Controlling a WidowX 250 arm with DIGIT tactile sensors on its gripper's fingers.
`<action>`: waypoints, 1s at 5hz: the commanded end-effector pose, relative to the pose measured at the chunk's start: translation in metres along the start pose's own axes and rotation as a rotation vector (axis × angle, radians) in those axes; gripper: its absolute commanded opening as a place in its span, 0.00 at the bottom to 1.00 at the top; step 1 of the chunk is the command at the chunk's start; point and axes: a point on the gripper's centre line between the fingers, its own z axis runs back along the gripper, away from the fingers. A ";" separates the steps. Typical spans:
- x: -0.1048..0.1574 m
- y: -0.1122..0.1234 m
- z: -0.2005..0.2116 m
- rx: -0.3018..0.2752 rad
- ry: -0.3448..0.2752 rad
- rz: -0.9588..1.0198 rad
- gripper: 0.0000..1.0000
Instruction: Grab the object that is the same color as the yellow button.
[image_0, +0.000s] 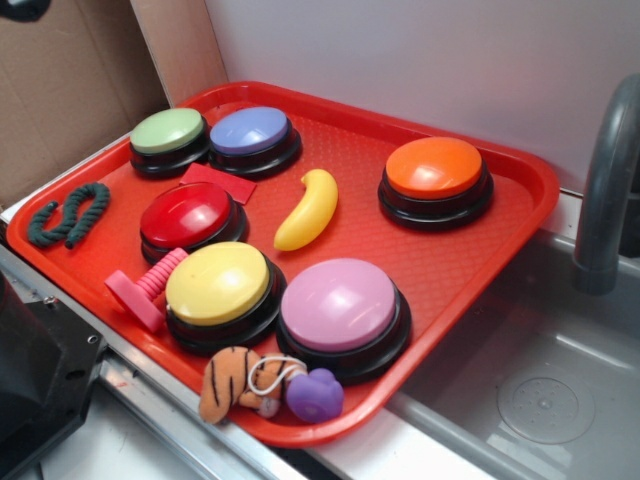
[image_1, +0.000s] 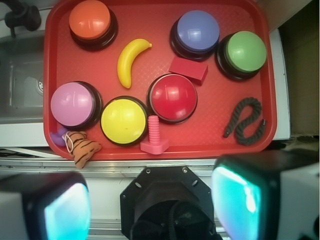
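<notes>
Clearly the gripper (image_1: 150, 207) hangs well back from the tray (image_1: 210, 135), fingers apart and empty. Beyond the yellow button (image_1: 123, 121) lies the banana (image_1: 129, 61), its long axis slanting away toward the purple-blue button

A red plastic tray (image_0: 520, 200) sits on the counter (image_0: 420, 455) beside a steel sink (image_0: 560, 380). On it lie six dome buttons: green (image_0: 168, 131), purple-blue (image_0: 249, 130), orange (image_0: 433, 167), red (image_0: 186, 213), the yellow button (image_0: 217, 282) and pink (image_0: 338, 303). Among them lies a yellow toy banana (image_0: 308, 208), clear of every button. A flat red block (image_0: 218, 181), a pink plastic bolt (image_0: 145, 291), a dark green rope (image_0: 68, 214), a striped tiger plush (image_0: 228, 380) and a small purple toy (image_0: 315, 394) lie there too.
</notes>
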 end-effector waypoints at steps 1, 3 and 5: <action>0.000 0.000 0.000 0.000 0.000 0.000 1.00; 0.027 -0.013 -0.029 0.034 -0.037 0.081 1.00; 0.069 -0.026 -0.081 0.034 -0.105 0.120 1.00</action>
